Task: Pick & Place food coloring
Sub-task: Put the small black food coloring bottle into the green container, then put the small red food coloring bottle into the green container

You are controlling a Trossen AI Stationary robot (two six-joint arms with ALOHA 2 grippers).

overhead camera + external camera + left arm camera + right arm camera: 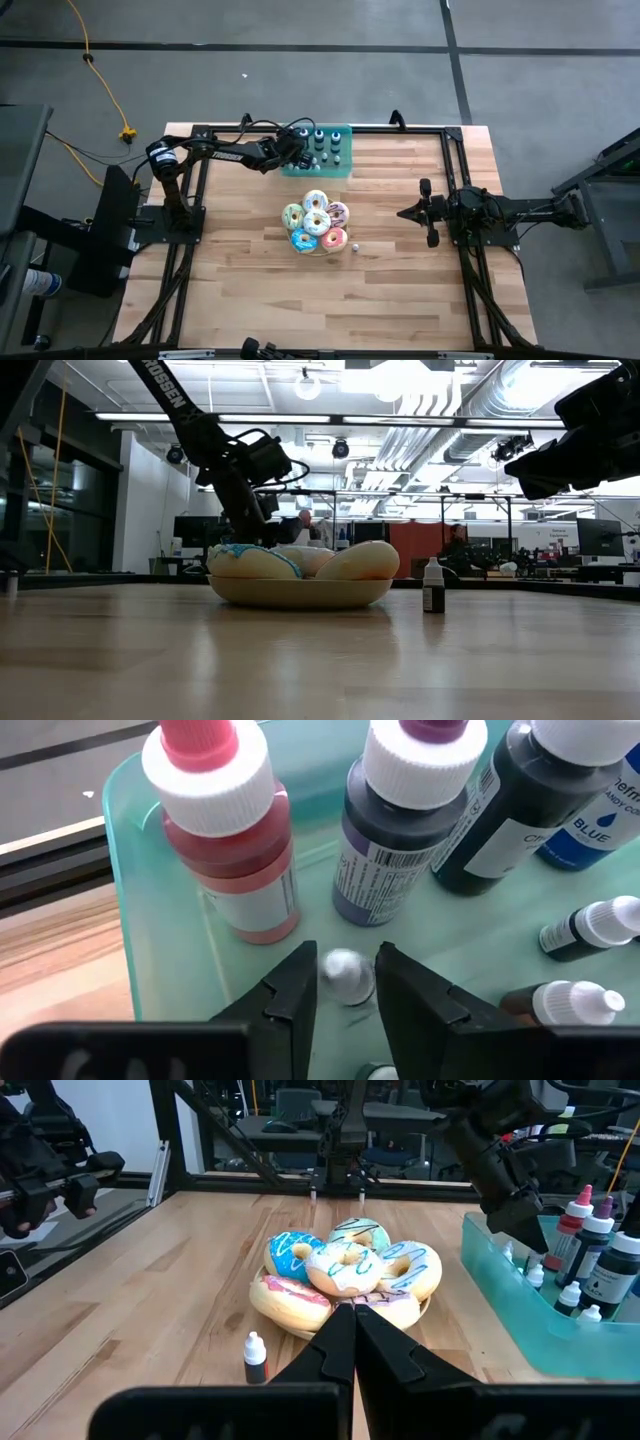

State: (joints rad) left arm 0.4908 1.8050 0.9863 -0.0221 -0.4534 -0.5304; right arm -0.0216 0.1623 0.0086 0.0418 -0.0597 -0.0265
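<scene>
Left arm stretched along desk's far edge, wrist tipped down, left pincer point(345, 982) lowered, fingers point(290, 995) parted narrowly. Right arm waiting near desk's right edge, right pincer point(353, 1342) level, fingers pressed together, pointing toward desk centre.

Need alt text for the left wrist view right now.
The left hand straddles a tiny white-capped bottle inside the translucent teal tray, fingers open either side of it. Beyond stand a larger red bottle, a purple one and a dark one labelled BLUE.
</scene>
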